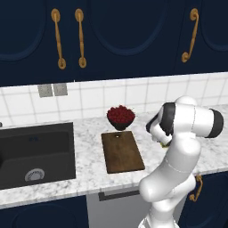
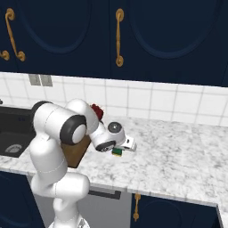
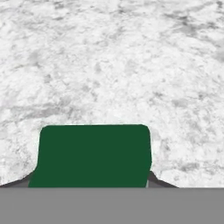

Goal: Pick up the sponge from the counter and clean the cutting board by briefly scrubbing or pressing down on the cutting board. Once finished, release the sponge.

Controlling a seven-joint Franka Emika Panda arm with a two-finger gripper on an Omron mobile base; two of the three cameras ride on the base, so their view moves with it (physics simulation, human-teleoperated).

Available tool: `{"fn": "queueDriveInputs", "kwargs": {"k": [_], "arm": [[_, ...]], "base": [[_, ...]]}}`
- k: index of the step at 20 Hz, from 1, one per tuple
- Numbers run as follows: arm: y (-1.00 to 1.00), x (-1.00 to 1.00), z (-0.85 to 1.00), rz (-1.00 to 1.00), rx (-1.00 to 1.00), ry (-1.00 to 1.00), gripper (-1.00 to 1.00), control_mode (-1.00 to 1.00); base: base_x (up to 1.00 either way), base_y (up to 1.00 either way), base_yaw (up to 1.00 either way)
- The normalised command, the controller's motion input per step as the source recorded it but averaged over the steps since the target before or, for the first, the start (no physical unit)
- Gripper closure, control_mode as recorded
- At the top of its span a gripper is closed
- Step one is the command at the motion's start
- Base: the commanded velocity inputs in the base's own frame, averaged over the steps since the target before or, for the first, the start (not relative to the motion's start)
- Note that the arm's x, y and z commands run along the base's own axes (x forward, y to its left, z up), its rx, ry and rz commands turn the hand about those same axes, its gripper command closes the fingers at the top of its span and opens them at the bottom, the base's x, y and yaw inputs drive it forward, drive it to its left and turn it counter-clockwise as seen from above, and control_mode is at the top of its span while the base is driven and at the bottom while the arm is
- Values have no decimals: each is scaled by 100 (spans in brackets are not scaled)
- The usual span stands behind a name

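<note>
The green-topped sponge (image 3: 92, 155) sits between my gripper's (image 3: 89, 183) two dark fingers, which press against its sides; the gripper is shut on it. In the right base view the sponge (image 2: 117, 152) shows just under my hand, low over the white marble counter (image 2: 178, 156), a little right of the cutting board (image 2: 75, 155). Whether the sponge touches the counter I cannot tell. In the left base view the dark brown cutting board (image 1: 122, 152) lies in front of a bowl, and my arm hides most of the sponge (image 1: 164, 144) to its right.
A dark bowl of red fruit (image 1: 120, 116) stands just behind the board. The dark sink basin (image 1: 35, 153) is sunk into the counter on the left. Navy wall cabinets with brass handles hang above. Open marble stretches to the right of the hand.
</note>
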Motion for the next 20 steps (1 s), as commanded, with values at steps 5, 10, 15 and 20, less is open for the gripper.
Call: {"fn": "queueDriveInputs", "kwargs": {"k": [5,10,15,20], "arm": [[0,0,-61,0,0,0,100,-100],[0,-20,2,0,0,-3,-100,-100],[0,-15,42,0,0,-3,-100,-100],[-2,-12,66,0,0,-2,-100,-100]], "base": [[0,0,0],[0,0,0],[0,0,0],[0,0,0]]}}
